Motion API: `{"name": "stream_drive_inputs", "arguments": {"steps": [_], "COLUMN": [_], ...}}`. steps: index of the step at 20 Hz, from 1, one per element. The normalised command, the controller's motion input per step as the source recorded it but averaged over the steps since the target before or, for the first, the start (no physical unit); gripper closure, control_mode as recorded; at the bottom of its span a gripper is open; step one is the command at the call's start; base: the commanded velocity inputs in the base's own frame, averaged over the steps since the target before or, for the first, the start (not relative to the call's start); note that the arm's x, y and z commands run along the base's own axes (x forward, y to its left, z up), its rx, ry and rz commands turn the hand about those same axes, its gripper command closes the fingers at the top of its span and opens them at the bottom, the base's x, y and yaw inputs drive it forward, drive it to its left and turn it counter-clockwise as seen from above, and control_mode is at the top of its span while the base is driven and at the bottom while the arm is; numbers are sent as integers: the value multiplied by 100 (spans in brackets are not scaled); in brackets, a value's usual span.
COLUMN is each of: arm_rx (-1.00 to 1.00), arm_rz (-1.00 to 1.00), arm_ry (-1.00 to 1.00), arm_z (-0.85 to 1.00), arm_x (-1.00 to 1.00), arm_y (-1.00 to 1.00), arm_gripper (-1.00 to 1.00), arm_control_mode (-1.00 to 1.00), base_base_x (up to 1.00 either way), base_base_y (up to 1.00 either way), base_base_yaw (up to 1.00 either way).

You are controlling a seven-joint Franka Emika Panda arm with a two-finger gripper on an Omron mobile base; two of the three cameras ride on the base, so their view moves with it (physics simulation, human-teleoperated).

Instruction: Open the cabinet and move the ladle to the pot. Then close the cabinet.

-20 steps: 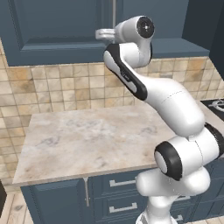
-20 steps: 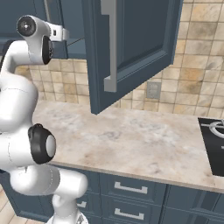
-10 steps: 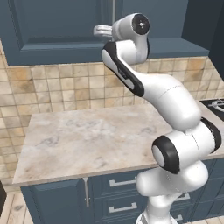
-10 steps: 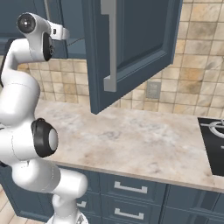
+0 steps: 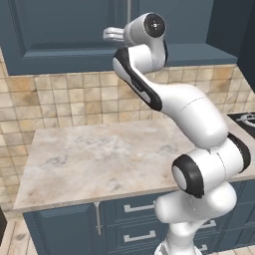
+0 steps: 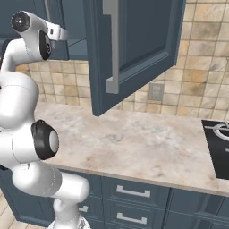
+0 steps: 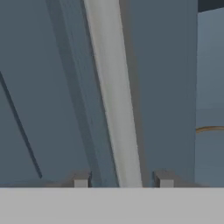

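We see our two-finger gripper [image 7: 121,180] with its grey tips spread either side of the long silver bar handle [image 7: 114,94] on the dark blue-grey wall cabinet [image 7: 48,87]; rightward, a brown ladle [image 7: 210,129] curves inside; its other door [image 6: 138,49] hangs open.

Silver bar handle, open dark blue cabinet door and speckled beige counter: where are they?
silver bar handle [image 7: 114,109], hand view, its middle.
open dark blue cabinet door [image 6: 147,40], right base view, recessed panel.
speckled beige counter [image 5: 99,159], left base view, bare top.

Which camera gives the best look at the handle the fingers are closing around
The hand view: the silver handle runs between both fingers. The left base view catches a short piece above the wrist. The right base view shows the open door's handle instead.
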Motion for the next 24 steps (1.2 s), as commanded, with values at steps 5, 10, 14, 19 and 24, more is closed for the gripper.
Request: {"name": "stream_drive_inputs", "arguments": {"steps": [5, 10, 14, 19, 24], "arm_rx": [-5, -3, -1, 0, 0], "arm_rz": [3, 8, 8, 3, 0], "arm_ry": [0, 0, 0, 0, 0], "arm_z": [-1, 0, 7, 24, 27], "arm_x": [-7, -64, -98, -100, -100], "arm_y": [74, 60, 48, 43, 57], "arm_gripper": [100, 100, 100, 100, 100], "arm_control_mode": [-100, -100, -100, -100, -100], "base_base_x": [0, 0, 0, 0, 0], "base_base_y": [0, 0, 0, 0, 0], "base_base_yaw": [0, 0, 0, 0, 0]}}
